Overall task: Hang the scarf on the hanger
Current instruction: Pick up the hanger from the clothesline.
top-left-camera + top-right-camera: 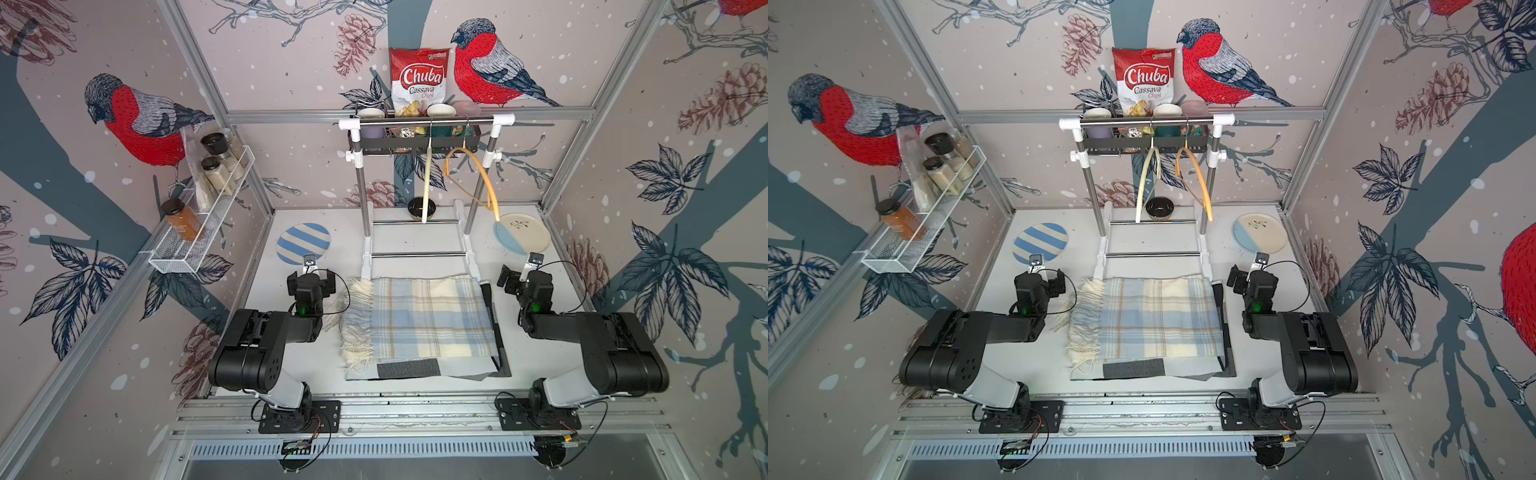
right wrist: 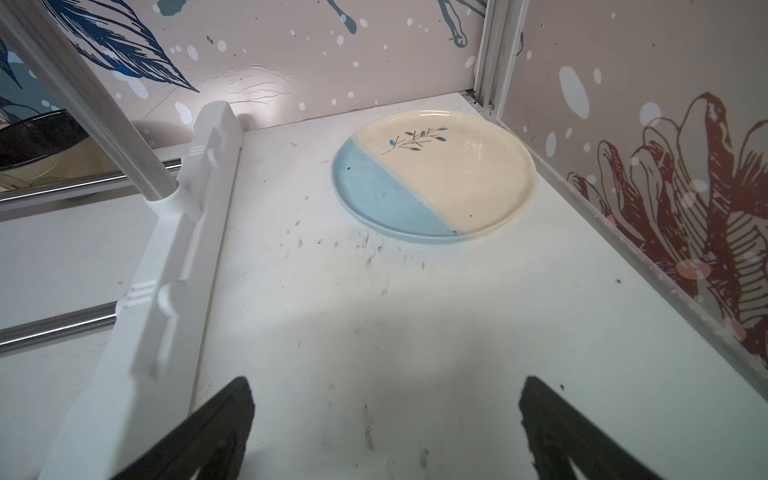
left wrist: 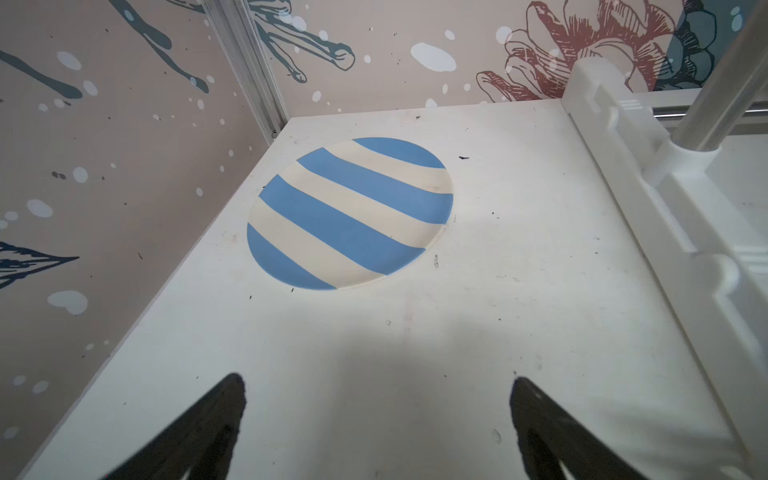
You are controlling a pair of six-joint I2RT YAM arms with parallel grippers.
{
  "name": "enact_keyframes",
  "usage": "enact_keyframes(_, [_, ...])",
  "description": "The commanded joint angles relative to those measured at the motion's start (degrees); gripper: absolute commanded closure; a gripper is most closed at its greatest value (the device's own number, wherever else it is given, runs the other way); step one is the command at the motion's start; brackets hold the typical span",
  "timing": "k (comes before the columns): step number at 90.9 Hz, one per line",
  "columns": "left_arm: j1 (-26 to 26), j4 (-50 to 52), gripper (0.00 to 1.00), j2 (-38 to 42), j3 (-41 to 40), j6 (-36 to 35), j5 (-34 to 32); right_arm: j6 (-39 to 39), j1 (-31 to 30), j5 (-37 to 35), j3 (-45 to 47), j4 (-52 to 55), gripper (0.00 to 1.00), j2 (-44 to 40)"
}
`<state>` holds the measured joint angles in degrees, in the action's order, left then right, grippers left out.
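Scarf [image 1: 424,320] flat, top views only; left end effector [image 3: 378,378], right end effector [image 2: 387,380] spread wide, empty.

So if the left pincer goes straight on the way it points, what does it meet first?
Probably the striped plate, or the table just before it; depth is unclear.

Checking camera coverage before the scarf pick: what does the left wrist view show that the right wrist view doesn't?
Only the left wrist view: a round plate with blue and cream stripes, beyond the open left gripper. Only the right wrist view: a round cream plate with a pale blue segment and a leafy sprig, beyond the open right gripper. Both: the scuffed white tabletop and a white plastic foot of the clothes rack with its metal pole. Neither shows the blue-and-cream plaid scarf.
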<state>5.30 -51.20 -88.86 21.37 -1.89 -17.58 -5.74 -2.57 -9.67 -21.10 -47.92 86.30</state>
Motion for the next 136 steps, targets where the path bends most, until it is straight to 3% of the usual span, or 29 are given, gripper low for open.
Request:
enact_keyframes(1, [-0.25,-1.89,0.02,-0.09,0.19,-0.20,0.50,1.00,-0.07,-0.57,-0.14,-2.00,0.00,0.01])
enact_keyframes(83, [-1.82,0.36,0.02,0.14,1.14,1.59,1.05,0.63,0.41,0.60,-0.26,-1.87,0.00,0.18])
enact_keyframes(91, [0.49,-6.72,0.02,2.20,-2.70,0.78,-5.29,0.12,1.32,1.84,-0.40,-1.58,0.00,0.13])
enact_keyframes(100, [9.53,-7.59,0.02,16.61,-8.13,-3.98,-22.88,-0.25,0.85,-1.05,0.39,-3.57,0.00,-1.50])
enact_keyframes(102, [11.72,-6.17,0.02,21.78,-8.67,-0.98,-29.88,-0.07,0.07,-3.97,0.37,-0.90,0.00,-3.97])
enact_keyframes(105, [14.24,0.83,0.02,28.93,-9.03,11.53,-40.61,-0.12,-0.83,-7.60,-0.59,5.74,0.00,-10.63])
enact_keyframes(107, [14.99,7.80,0.02,35.93,-8.81,21.31,-44.16,-0.74,-1.49,-9.28,-1.46,10.59,0.00,-14.87])
enact_keyframes(111, [13.57,27.65,0.04,48.48,-8.16,37.38,-38.57,-4.96,-1.51,-11.70,-2.26,15.74,0.00,-23.20])
enact_keyframes(115, [9.19,32.26,0.05,56.26,-10.06,43.46,-24.67,-10.65,-0.52,-11.17,-2.23,18.70,0.00,-29.63])
enact_keyframes(119, [5.09,33.75,0.04,63.41,-10.66,44.42,-11.74,-18.73,0.59,-13.86,-1.53,21.73,0.00,-34.40])
enact_keyframes(122, [3.45,40.10,0.04,66.19,-8.80,45.68,-6.60,-25.63,1.45,-16.59,-1.28,24.67,0.00,-37.52])
enact_keyframes(125, [3.02,46.59,0.04,67.58,-4.19,46.01,-3.29,-30.31,3.00,-14.11,-1.32,28.42,0.00,-40.37])
enact_keyframes(130, [3.01,56.82,0.04,66.05,4.81,43.31,4.09,-29.42,5.70,-5.49,-2.80,34.97,0.00,-44.97])
enact_keyframes(136, [3.16,70.02,0.04,58.04,20.34,39.21,13.28,-27.58,5.49,-2.57,-5.56,43.21,0.00,-48.73])
